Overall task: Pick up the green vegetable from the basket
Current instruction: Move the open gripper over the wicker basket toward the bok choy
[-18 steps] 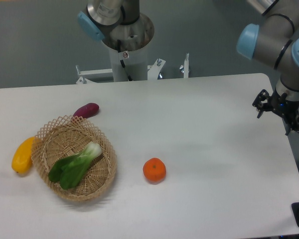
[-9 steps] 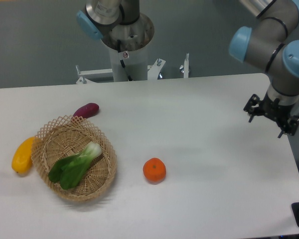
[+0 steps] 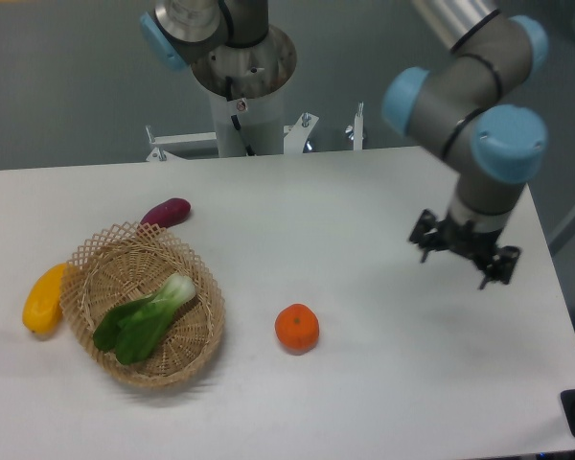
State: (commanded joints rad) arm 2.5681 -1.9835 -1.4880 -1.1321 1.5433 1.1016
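The green vegetable (image 3: 142, 317), a small bok choy with dark leaves and a pale stem end, lies inside the round wicker basket (image 3: 198, 346) at the left of the table. My gripper (image 3: 463, 260) hangs open above the right side of the table, far to the right of the basket, with nothing between its fingers.
A yellow oblong fruit (image 3: 43, 299) touches the basket's left rim. A purple sweet potato (image 3: 165, 212) lies just behind the basket. An orange (image 3: 297, 327) sits between the basket and my gripper. The arm's base column (image 3: 241, 86) stands behind the table's far edge.
My gripper has travelled left from the table's right edge toward the middle, staying open. The produce and basket have not moved.
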